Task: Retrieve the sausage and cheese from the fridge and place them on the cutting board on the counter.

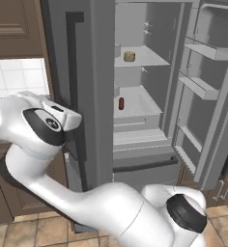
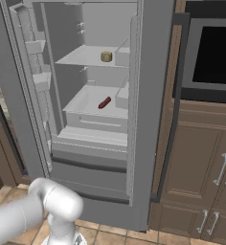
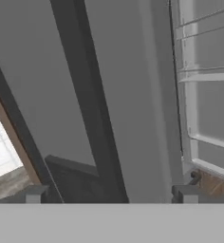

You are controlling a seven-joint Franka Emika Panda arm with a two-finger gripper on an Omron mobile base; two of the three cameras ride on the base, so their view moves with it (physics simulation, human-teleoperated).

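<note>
The fridge (image 1: pixel 92 72) stands with its right door (image 1: pixel 207 87) swung open and its left door open too. The cheese (image 1: pixel 129 56), a tan puck, sits on the upper shelf (image 2: pixel 106 57). One level down, the dark red sausage (image 1: pixel 121 103) lies in a pale bin (image 2: pixel 104 103). My gripper (image 3: pixel 112 194) is open and holds nothing. It points at the open left door close to its long dark handle (image 3: pixel 88 118), left of the open compartment. My hand (image 1: pixel 60 116) hovers beside that handle. A sliver of grey-beige counter (image 3: pixel 9 182) shows at lower left. The cutting board is out of view.
Dark brown cabinets (image 2: pixel 201 158) with silver handles and a black oven window (image 2: pixel 215 52) stand right of the fridge. White wall tiles (image 1: pixel 19 77) show left of it, between brown cabinets. Door shelves (image 1: pixel 203 87) jut from the open doors. The floor is tan tile (image 1: pixel 34 231).
</note>
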